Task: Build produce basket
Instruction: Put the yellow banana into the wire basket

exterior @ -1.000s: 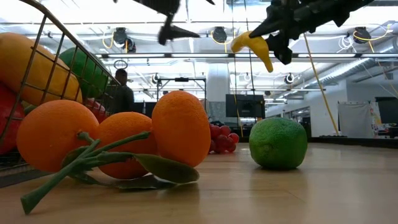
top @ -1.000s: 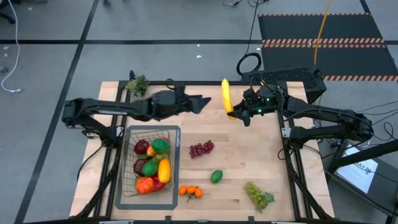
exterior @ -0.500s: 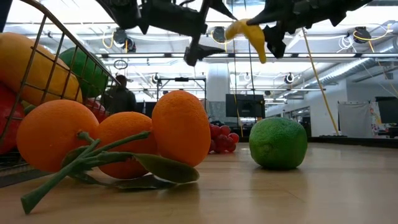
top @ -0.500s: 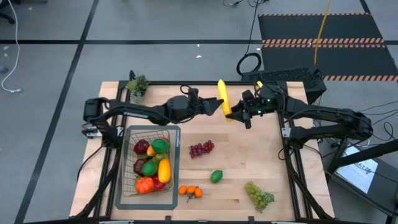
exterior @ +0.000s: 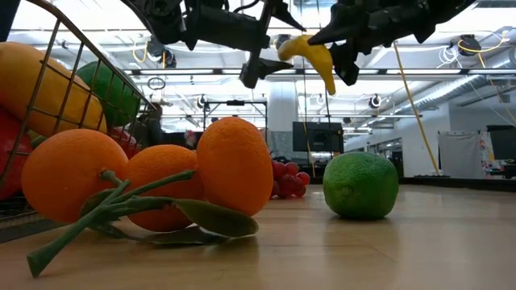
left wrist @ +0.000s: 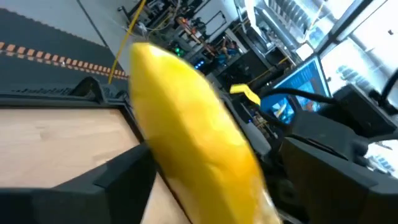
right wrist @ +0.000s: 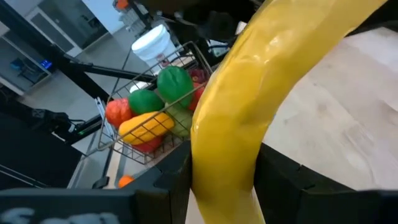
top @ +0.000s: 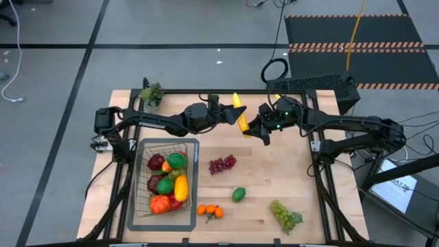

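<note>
You are mid-handover above the table's far middle: the right gripper clamps the banana while the left gripper, jaws apart around its upper end, seemingly not yet gripping, must close before the basket.

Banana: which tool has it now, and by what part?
The right tool grips the banana near its lower end, held above the table. The left tool brackets its upper part, not yet closed on it.

Glossy plastic banana; matt wooden table; wire basket.
</note>
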